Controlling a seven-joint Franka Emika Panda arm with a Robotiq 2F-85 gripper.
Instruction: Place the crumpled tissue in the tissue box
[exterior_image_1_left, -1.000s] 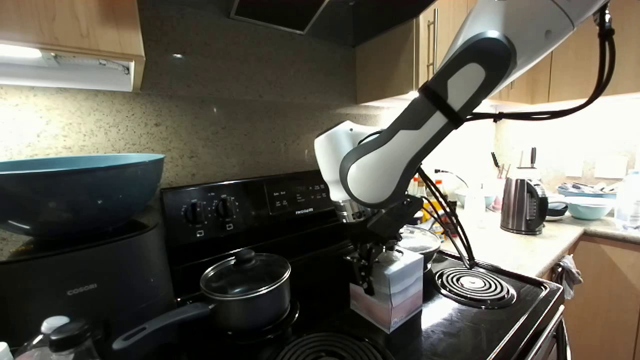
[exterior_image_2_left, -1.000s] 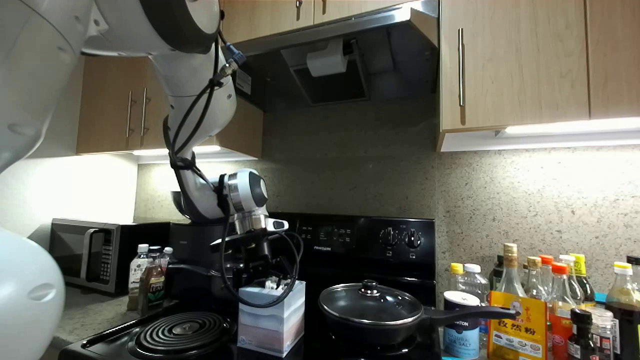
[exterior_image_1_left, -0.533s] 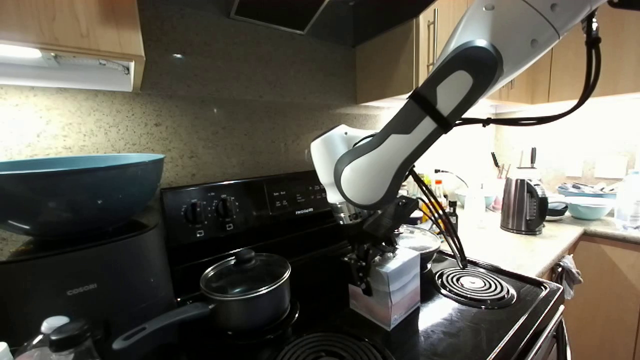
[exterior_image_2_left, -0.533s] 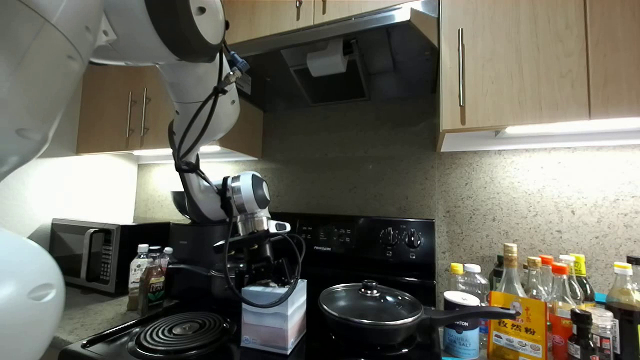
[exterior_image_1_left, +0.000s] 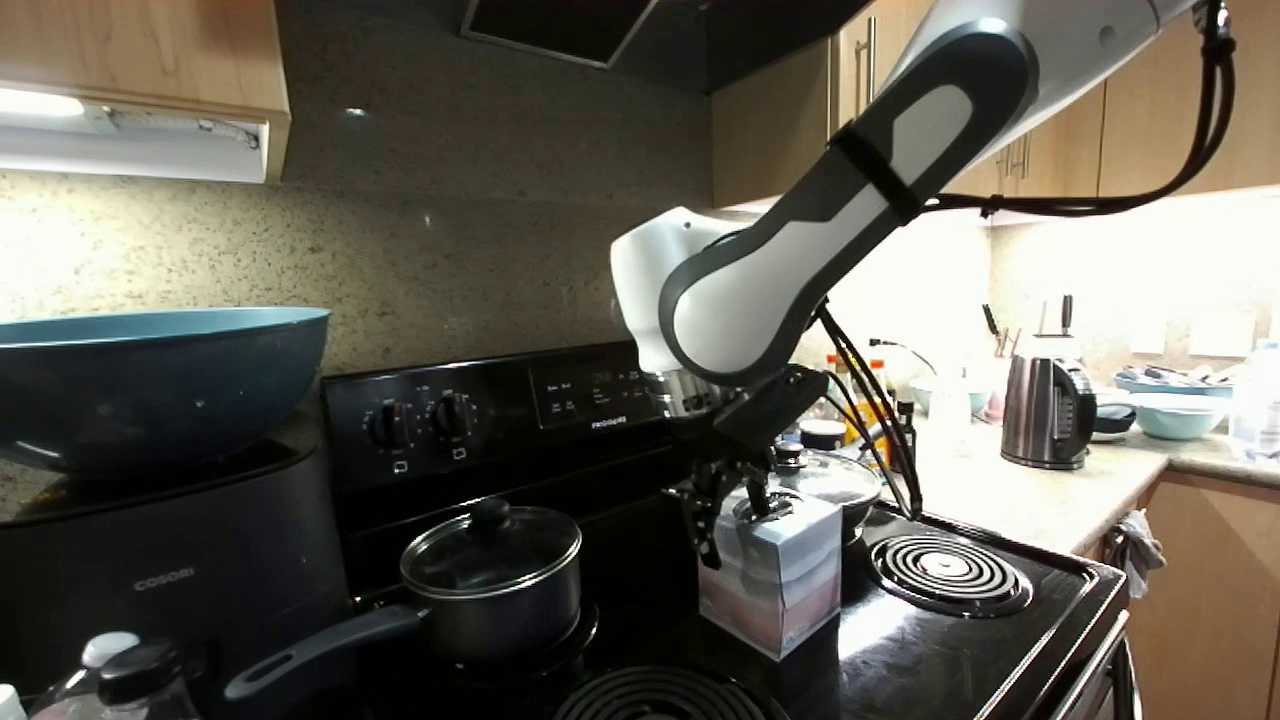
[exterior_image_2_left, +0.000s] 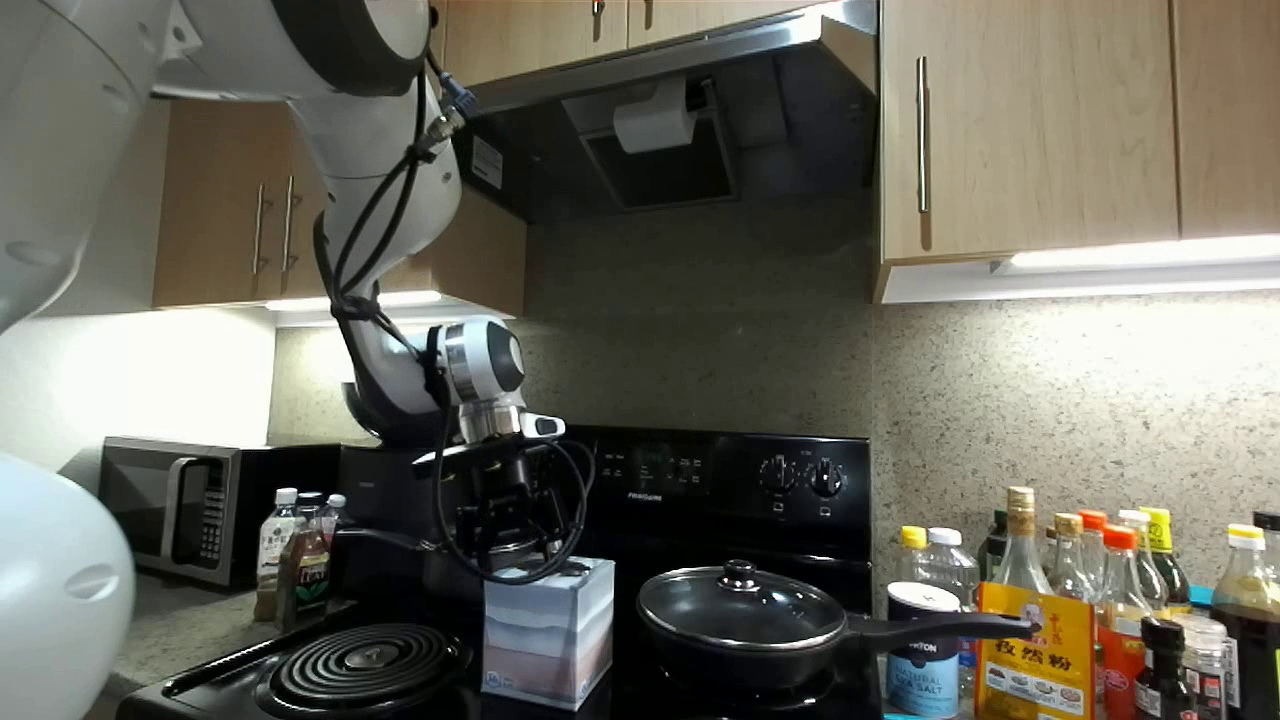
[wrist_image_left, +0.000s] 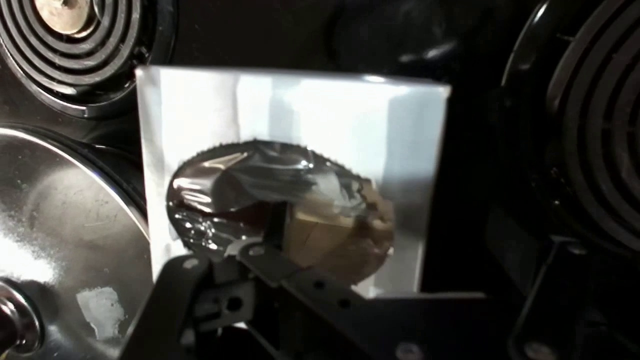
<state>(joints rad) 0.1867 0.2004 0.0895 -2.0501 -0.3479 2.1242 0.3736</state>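
The tissue box (exterior_image_1_left: 800, 605) is a pale whitish-blue cube on the stove; it also shows in an exterior view (exterior_image_2_left: 545, 650) and in the wrist view (wrist_image_left: 310, 102). Its oval top opening shows clear film and brown cardboard inside. The crumpled tissue does not show in any view; it is hidden. My gripper (exterior_image_1_left: 741, 535) is open, its fingers spread apart at the top of the box; it also shows in an exterior view (exterior_image_2_left: 520, 555) and in the wrist view (wrist_image_left: 400, 255). One finger is over the opening, the other beyond the box's side. I see nothing held between them.
A black lidded pot (exterior_image_1_left: 500, 610) stands on one side of the box, its handle sticking out. A black lidded pan (exterior_image_2_left: 745, 640) stands on the other side and shows in the wrist view (wrist_image_left: 70, 215). A coil burner (exterior_image_2_left: 362, 662) lies near. Several bottles (exterior_image_2_left: 1120, 575) stand beside the stove.
My gripper first dips toward the box, then rises, and its fingers are now spread. The white wad seen at the box's top one second ago no longer shows. The box shifted slightly.
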